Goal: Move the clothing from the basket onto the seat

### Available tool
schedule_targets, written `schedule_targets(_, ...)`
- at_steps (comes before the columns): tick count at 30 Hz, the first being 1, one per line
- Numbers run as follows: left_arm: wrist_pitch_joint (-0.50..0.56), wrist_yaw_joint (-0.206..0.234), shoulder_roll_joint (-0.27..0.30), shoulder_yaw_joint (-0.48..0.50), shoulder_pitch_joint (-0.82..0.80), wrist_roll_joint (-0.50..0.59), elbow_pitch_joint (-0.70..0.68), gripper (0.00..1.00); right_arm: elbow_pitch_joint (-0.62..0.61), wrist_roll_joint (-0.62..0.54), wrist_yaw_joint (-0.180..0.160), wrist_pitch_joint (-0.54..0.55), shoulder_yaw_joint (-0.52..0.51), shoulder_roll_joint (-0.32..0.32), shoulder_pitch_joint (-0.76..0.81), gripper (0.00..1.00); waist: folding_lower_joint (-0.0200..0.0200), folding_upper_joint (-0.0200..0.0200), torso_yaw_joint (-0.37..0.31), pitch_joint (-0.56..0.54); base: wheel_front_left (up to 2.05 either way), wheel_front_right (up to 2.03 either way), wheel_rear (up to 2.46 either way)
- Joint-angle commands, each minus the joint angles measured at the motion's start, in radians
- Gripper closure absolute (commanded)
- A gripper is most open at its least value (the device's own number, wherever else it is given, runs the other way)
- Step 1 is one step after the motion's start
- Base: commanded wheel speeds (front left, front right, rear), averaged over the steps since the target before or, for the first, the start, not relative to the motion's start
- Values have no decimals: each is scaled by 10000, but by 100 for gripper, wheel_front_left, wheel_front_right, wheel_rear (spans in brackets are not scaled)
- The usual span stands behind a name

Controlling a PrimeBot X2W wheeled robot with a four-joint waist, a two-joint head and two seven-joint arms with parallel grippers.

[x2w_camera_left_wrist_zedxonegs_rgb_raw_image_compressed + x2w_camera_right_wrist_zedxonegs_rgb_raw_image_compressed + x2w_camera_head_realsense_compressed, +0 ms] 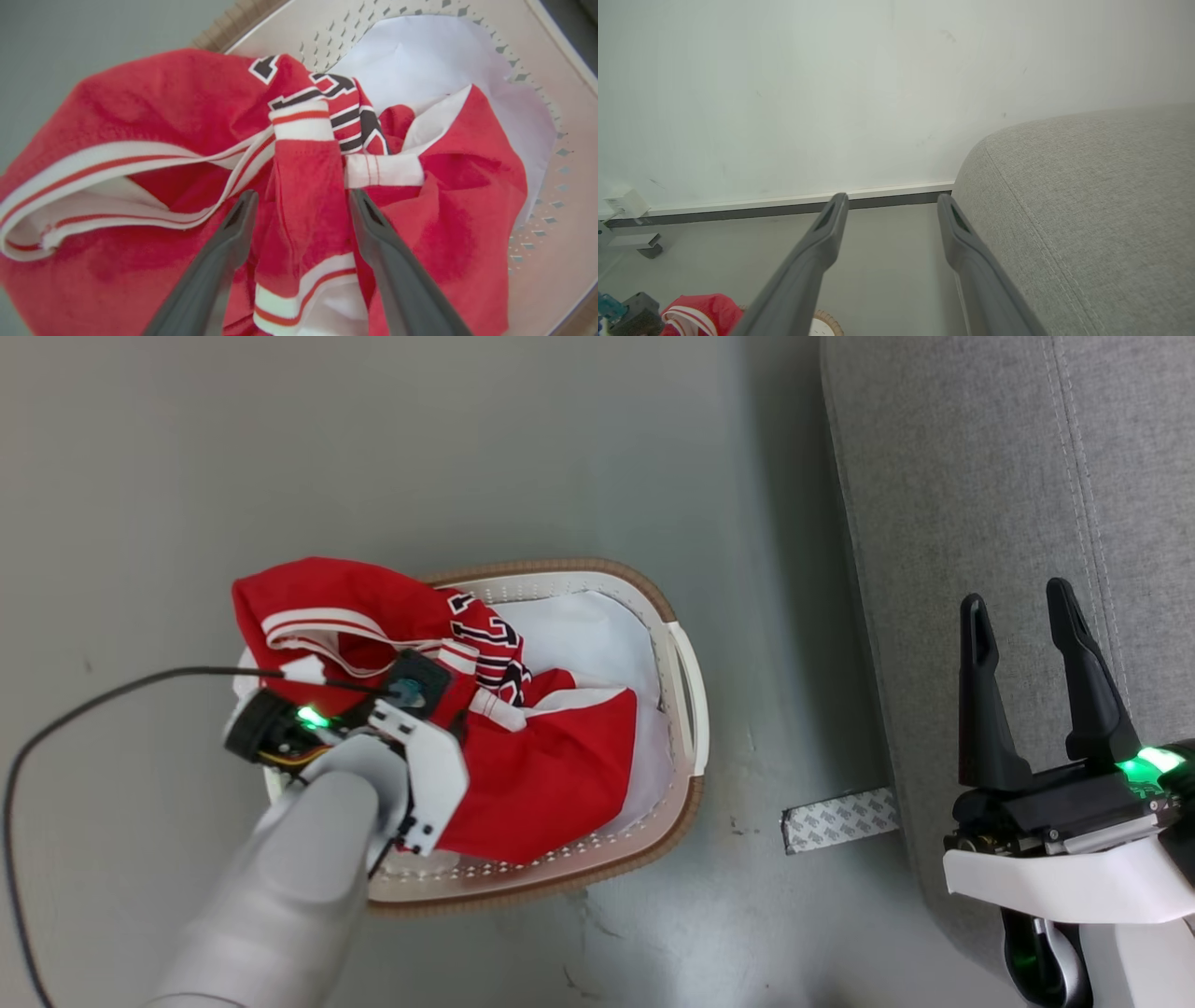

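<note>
Red sports clothing (541, 775) lay heaped in the cream laundry basket (688, 709). In the head view it was bunched toward the basket's 9 o'clock side and spilled over the rim at about 10 o'clock, leaving a white panel (588, 635) bare toward 1 o'clock. The left gripper (302, 198) was down in the heap, its fingers spread apart and straddling a raised fold (306, 186) of red fabric topped by a striped white cuff. They had not closed on it. A ridge like that probably offers the surest pinch on such thin cloth. The grey upholstered seat (1008, 476) stood at 3 o'clock from the basket, a strip of floor (794, 616) between them. The right gripper (1022, 607) hung over the seat's near edge, fingers parted and holding nothing, likely parked clear of the left arm's path.
</note>
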Motion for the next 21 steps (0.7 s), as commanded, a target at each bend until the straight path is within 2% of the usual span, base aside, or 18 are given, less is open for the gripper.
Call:
schedule_targets(1, -57, 21, 100, 11, -108, -93, 109, 0, 2, 99, -21, 0, -1, 19, -156, 0, -3, 0, -34, 70, 0, 0, 0)
schedule_targets(13, -279, 106, 257, -245, -684, -66, 973, 0, -63, 278, -21, 0, 3, 20, -340, 0, -3, 0, -263, 669, 0, 0, 0)
schedule_targets(14, -313, 69, 229, -266, -704, -99, 1050, 20, -59, 271, -21, 0, 3, 20, -345, 0, -3, 0, -277, 693, 0, 0, 0)
schedule_targets(16, -362, 35, 163, -300, -747, -146, 1178, 100, -24, 274, -21, 0, 2, 20, -344, 0, -3, 0, -288, 696, 0, 0, 0)
schedule_targets(21, -623, -51, -99, -222, -616, -425, 1340, 100, 113, 251, -21, 0, -113, 19, -179, 0, -3, 0, -156, 324, 0, 0, 0)
